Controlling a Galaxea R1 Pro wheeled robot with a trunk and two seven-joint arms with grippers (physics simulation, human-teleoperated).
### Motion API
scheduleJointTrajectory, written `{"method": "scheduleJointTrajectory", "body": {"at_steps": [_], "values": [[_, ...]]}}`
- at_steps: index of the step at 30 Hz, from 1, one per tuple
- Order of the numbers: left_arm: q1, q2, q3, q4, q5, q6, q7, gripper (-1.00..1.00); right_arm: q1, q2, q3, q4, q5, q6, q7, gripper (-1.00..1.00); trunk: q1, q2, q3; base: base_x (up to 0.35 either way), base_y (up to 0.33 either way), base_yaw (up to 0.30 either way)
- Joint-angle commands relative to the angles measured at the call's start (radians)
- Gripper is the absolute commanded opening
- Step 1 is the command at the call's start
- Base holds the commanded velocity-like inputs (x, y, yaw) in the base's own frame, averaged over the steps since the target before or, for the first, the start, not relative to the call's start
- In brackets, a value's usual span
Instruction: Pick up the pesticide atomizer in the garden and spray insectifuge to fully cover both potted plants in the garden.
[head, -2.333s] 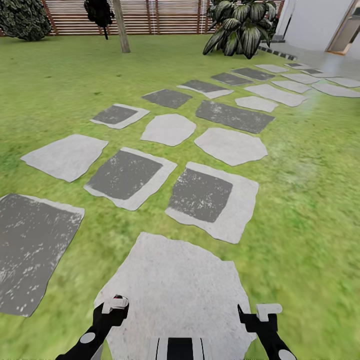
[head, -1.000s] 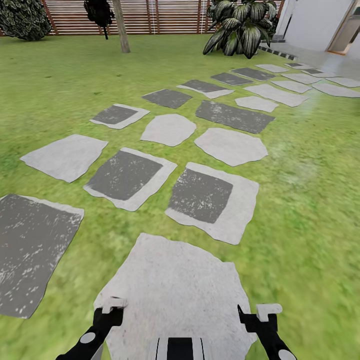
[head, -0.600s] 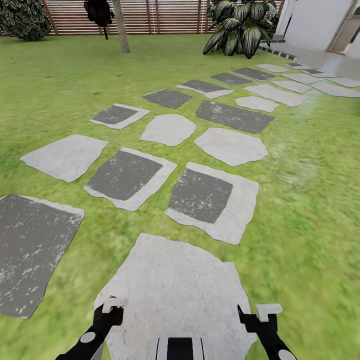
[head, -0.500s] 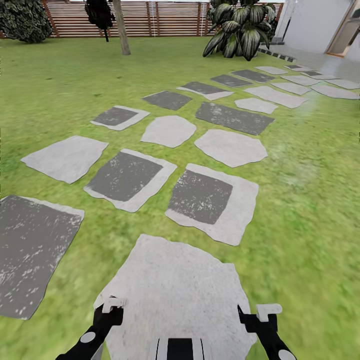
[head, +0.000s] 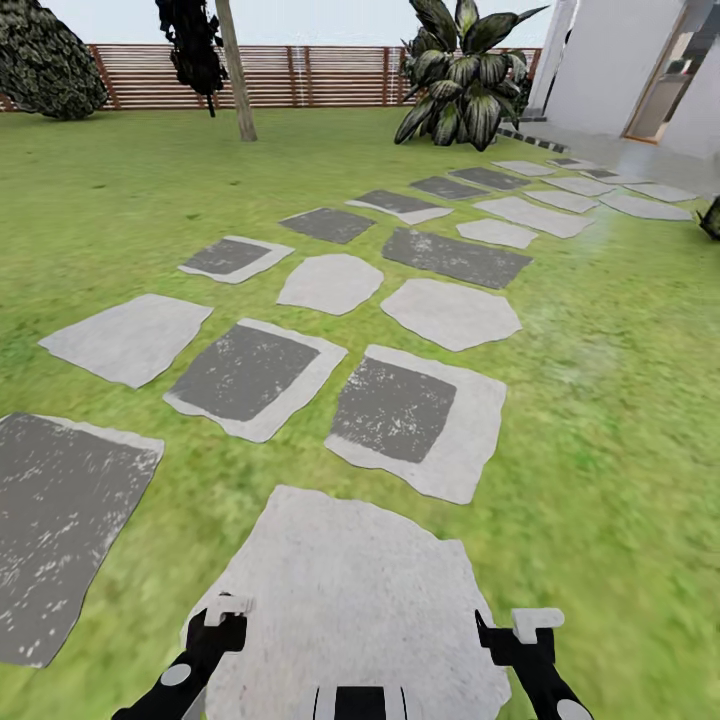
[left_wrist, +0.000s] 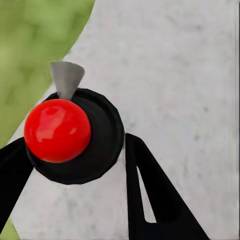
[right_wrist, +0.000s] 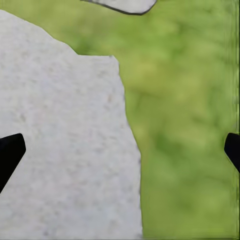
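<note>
In the left wrist view the pesticide atomizer (left_wrist: 57, 130), a dark round bottle with a shiny red top and a grey nozzle, sits between the black fingers of my left gripper (left_wrist: 75, 150), which is shut on it. It hangs over a pale stepping stone (left_wrist: 175, 75). My right gripper (right_wrist: 120, 150) is open, its fingertips far apart over stone and grass. In the head view both grippers, left (head: 225, 622) and right (head: 520, 632), are low over the nearest stone (head: 350, 590). A plant is just coming into view at the right edge. The garden's grass (head: 120, 200) spreads ahead.
Several grey stepping stones (head: 400, 410) lead toward a stone patio (head: 650, 155) and a white building (head: 610, 60) at the far right. A big striped leafy plant (head: 460, 75), a tree trunk (head: 238, 75) and a slatted wooden fence (head: 320, 75) stand at the back.
The head view has tilted upward, so the fence, sky and building show more. Both grippers keep the same place and state.
</note>
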Motion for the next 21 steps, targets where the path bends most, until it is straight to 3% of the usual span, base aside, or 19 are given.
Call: {"method": "scheduleJointTrajectory", "body": {"at_steps": [1, 6, 7, 9, 10, 12, 14, 18, 21], "values": [[-0.001, 0.0, 0.007, 0.001, -0.008, -0.003, -0.001, -1.0, -0.001, 0.0, 0.0, 0.001, 0.001, -0.003, 0.0, 1.0, -0.001, 0.0, 0.003, 0.0, 0.0, -0.273], [-0.001, 0.001, 0.005, 0.003, -0.008, -0.001, -0.002, -1.0, -0.001, -0.001, -0.018, 0.009, 0.001, -0.004, -0.002, 1.0, -0.003, 0.001, 0.023, 0.0, 0.0, -0.288], [0.0, 0.004, 0.005, 0.004, -0.008, 0.0, -0.003, -1.0, -0.001, -0.003, -0.054, 0.024, 0.002, -0.004, -0.001, 1.0, -0.007, 0.008, 0.026, 0.0, 0.0, -0.297], [0.0, 0.006, 0.005, 0.004, -0.009, 0.002, -0.004, -1.0, -0.001, -0.006, -0.087, 0.039, 0.002, -0.005, 0.0, 1.0, -0.014, 0.022, 0.032, 0.0, 0.0, -0.298], [0.001, 0.008, 0.004, 0.004, -0.009, 0.003, -0.003, -1.0, 0.0, -0.019, -0.122, 0.057, 0.002, -0.007, 0.003, 1.0, -0.018, 0.029, 0.035, 0.0, 0.0, -0.299], [0.003, 0.011, 0.004, 0.005, -0.011, 0.006, -0.003, -1.0, 0.001, -0.033, -0.14, 0.083, 0.002, -0.018, 0.003, 1.0, -0.026, 0.043, 0.042, 0.0, 0.0, -0.3], [0.008, 0.013, 0.004, 0.006, -0.011, 0.008, -0.003, -1.0, 0.001, -0.037, -0.144, 0.104, 0.003, -0.057, 0.004, 1.0, -0.034, 0.057, 0.048, 0.0, 0.0, -0.3], [0.03, 0.013, 0.003, -0.004, -0.018, 0.031, 0.0, -1.0, 0.004, -0.042, -0.148, 0.229, 0.004, -0.25, 0.007, 1.0, -0.049, 0.085, 0.06, 0.0, 0.0, -0.3], [0.03, 0.013, 0.004, -0.007, -0.044, 0.064, 0.003, -1.0, 0.004, -0.043, -0.148, 0.24, 0.004, -0.269, 0.006, 1.0, -0.06, 0.106, 0.07, 0.0, 0.0, -0.246]]}}
